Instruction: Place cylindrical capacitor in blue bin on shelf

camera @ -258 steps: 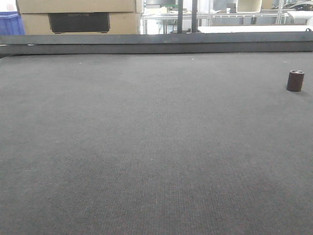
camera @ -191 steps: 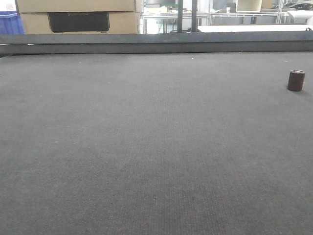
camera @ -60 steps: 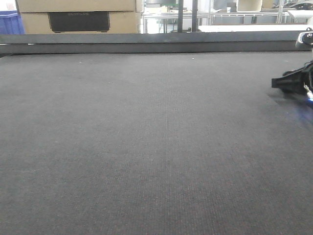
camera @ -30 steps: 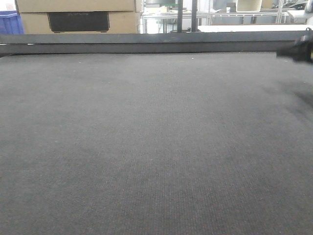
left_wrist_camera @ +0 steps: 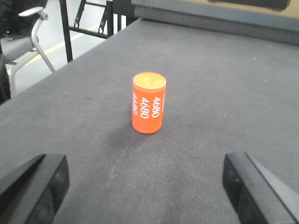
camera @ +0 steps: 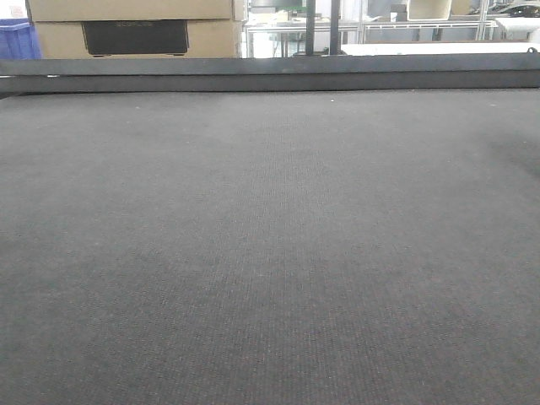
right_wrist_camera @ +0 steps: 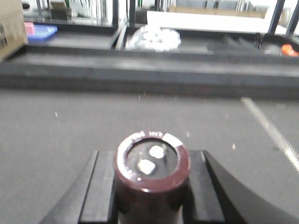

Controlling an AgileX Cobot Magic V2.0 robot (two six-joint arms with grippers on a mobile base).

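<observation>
Right wrist-mounted view: the right pincer (right_wrist_camera: 150, 161) pinches the cylindrical capacitor (right_wrist_camera: 152, 179) upright between its jaws.

Front view low, facing forward across mat (camera: 270, 253); left wrist view close above same mat.

Now: dark-brown cylindrical capacitor (right_wrist_camera: 152, 179) btwn jaws of right gripper (right_wrist_camera: 151, 186); orange cylinder (left_wrist_camera: 148, 102) on grey felt table (left_wrist_camera: 224, 84), 12 o'clock from left gripper (left_wrist_camera: 145, 186).
</observation>
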